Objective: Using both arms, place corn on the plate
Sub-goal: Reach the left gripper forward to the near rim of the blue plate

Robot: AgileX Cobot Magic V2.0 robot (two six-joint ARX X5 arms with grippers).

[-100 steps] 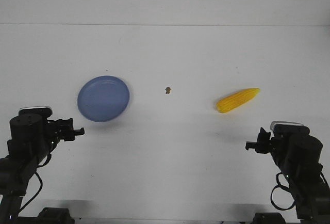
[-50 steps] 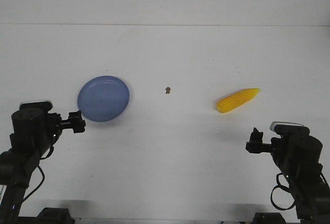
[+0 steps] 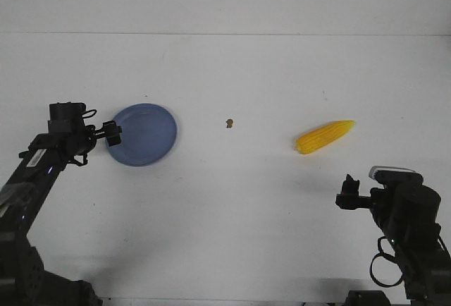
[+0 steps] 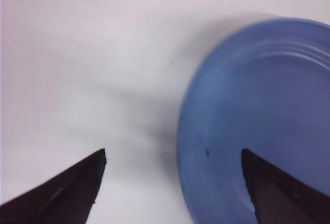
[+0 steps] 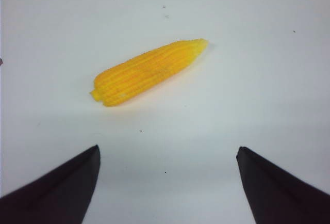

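I see the round shallow blue plate [image 3: 142,134] bare near the white counter's [image 3: 232,207] left edge; the tapered yellow corn cob [image 3: 325,137] lies toward the right edge. Left claw [image 4: 170,182] and right claw [image 5: 167,177] both gape.

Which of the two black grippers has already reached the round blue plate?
The left gripper: its open fingers straddle the rim of the round blue plate. The right gripper is open too, but apart from the yellow corn cob.

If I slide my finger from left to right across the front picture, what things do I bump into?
left gripper → plate → tiny brown speck → corn → right gripper
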